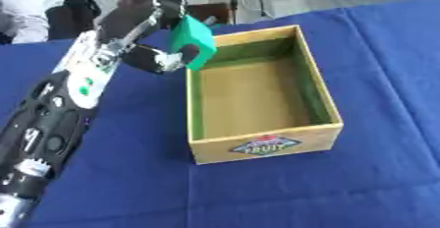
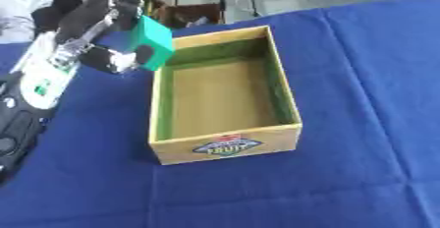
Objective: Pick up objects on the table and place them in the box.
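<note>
One hand (image 1: 159, 50), the left, grips a green block (image 1: 191, 36) at the box (image 1: 258, 146) corner; carry it inward before release

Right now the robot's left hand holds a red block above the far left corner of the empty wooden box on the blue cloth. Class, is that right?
Not quite: the block is green, not red, as the left eye view shows. The rest stands: the left hand holds it above the far left corner of the empty wooden box on the blue cloth.

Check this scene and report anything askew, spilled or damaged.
Nothing stands out. The wooden box sits upright and intact on the blue cloth, its inside bare. The left hand holds a green block tilted over the box's far left corner.
</note>
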{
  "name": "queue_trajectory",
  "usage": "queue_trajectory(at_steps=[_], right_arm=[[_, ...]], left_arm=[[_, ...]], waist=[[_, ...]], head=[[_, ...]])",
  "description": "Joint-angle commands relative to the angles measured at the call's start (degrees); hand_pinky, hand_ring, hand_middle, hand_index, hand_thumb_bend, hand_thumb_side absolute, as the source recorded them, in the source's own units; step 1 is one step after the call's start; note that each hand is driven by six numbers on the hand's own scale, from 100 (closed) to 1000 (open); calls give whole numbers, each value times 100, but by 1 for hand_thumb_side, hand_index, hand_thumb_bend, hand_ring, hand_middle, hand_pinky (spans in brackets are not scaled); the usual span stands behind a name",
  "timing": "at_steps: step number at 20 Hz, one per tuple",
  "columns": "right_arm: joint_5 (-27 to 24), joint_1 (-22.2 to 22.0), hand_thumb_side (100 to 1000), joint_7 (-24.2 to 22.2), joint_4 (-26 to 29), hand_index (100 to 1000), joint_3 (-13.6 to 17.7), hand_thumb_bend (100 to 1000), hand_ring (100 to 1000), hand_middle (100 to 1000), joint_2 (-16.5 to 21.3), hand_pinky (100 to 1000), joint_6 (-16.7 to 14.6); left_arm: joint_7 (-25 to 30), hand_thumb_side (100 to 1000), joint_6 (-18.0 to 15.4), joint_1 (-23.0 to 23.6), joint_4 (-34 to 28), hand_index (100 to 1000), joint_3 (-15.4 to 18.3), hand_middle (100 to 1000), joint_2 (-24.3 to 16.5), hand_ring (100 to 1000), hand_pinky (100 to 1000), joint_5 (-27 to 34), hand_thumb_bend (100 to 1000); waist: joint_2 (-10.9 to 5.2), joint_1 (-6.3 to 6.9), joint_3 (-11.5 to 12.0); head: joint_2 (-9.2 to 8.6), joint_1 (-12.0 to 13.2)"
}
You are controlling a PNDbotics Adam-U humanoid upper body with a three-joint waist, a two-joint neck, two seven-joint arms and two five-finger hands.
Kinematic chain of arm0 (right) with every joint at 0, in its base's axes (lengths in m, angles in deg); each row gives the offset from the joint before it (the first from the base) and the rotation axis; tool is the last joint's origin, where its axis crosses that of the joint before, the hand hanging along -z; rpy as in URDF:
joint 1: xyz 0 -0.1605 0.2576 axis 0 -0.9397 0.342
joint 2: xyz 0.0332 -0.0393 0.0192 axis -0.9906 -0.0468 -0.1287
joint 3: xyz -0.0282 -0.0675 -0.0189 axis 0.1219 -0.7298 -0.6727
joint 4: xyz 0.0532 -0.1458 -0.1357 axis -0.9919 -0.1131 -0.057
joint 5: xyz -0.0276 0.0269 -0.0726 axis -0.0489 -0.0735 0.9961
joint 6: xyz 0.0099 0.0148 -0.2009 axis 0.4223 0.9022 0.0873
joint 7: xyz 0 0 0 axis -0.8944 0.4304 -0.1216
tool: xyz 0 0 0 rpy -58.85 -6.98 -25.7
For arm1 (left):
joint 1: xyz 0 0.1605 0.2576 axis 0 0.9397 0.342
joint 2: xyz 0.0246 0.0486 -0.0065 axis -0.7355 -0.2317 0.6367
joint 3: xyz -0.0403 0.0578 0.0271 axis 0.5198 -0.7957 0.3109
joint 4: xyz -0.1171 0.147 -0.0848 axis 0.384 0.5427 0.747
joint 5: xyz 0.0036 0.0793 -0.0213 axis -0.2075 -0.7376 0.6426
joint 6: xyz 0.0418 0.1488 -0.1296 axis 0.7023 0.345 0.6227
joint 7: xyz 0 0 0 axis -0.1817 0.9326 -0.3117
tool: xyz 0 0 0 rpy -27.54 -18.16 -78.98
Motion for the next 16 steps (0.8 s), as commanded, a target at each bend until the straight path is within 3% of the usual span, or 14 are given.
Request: queue_trajectory(at_steps=[1,10,16], right_arm=[[-123,74,764,-64,79,853,5,100,887,701,157,938,-4],[-263,165,768,-269,79,853,-89,100,889,700,110,941,53],[-330,200,775,-375,79,854,-131,100,890,699,59,943,106]], left_arm=[[-171,884,-76,-151,-98,509,-13,310,-45,345,350,-20,100],[-5,873,-589,-198,160,501,-203,298,153,335,352,419,100],[227,895,-663,-225,302,519,-234,330,205,348,358,44,100]], waist=[[-125,-22,-13],[-104,-13,-108],[-88,3,-173]], head=[[-71,44],[-106,118],[-118,149]])
